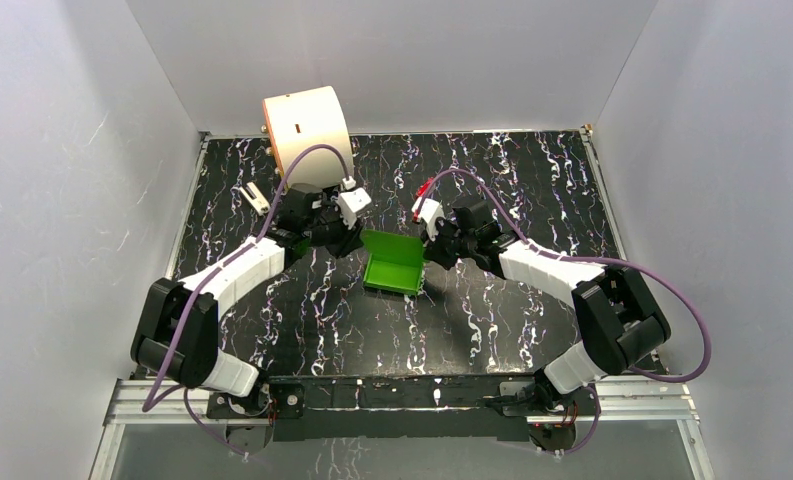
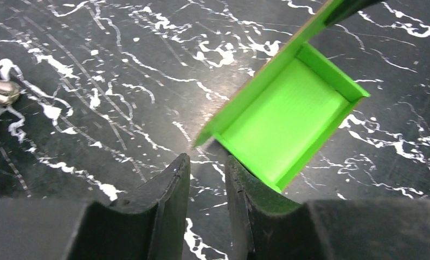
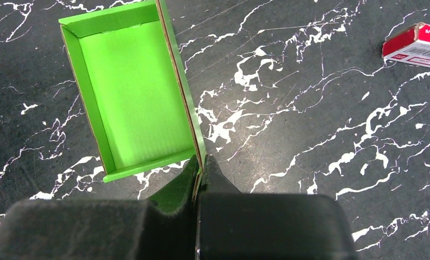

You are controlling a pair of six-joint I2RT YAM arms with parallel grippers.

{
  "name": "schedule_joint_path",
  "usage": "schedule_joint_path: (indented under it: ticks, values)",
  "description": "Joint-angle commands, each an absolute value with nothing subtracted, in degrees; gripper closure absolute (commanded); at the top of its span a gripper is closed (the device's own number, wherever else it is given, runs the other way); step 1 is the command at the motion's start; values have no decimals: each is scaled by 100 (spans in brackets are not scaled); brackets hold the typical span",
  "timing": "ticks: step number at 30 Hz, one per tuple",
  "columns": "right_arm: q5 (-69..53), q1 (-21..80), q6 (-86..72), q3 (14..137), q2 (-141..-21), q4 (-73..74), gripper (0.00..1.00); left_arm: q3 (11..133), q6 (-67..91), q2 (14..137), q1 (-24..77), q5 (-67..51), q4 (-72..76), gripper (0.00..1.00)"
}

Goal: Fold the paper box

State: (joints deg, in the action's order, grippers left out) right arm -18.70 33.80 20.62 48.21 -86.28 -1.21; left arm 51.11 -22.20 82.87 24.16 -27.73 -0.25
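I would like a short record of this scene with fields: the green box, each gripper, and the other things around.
box: paper box, bright green, open tray shape with its walls up
surface: black marbled table
right gripper: shut on the paper box, pinching one long wall at its end
left gripper: open, nothing between its fingers, close to a box corner; contact cannot be told
other things: cream cylinder at the far left; small red box lying apart from the green one
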Motion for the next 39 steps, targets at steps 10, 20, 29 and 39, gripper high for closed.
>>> schedule_joint_path:
  ticks: [10, 20, 29, 39]
  values:
    - [-2287, 3360, 2257, 5132, -8550, -171, 100, 5037, -3044, 8536, 2045, -3761, 523, 68]
    - [-2391, 3359, 2338, 5229, -8602, -92, 100, 5186, -3366, 8973, 2042, -4302, 362, 73]
    - [-2324, 3358, 2259, 5260, -8663, -107, 100, 5142, -3165, 8950, 2043, -4367, 601, 99]
    - [-1454, 3412, 1210, 5188, -8662, -606, 100, 5066, -1689, 8722, 2341, -2743, 1350, 100]
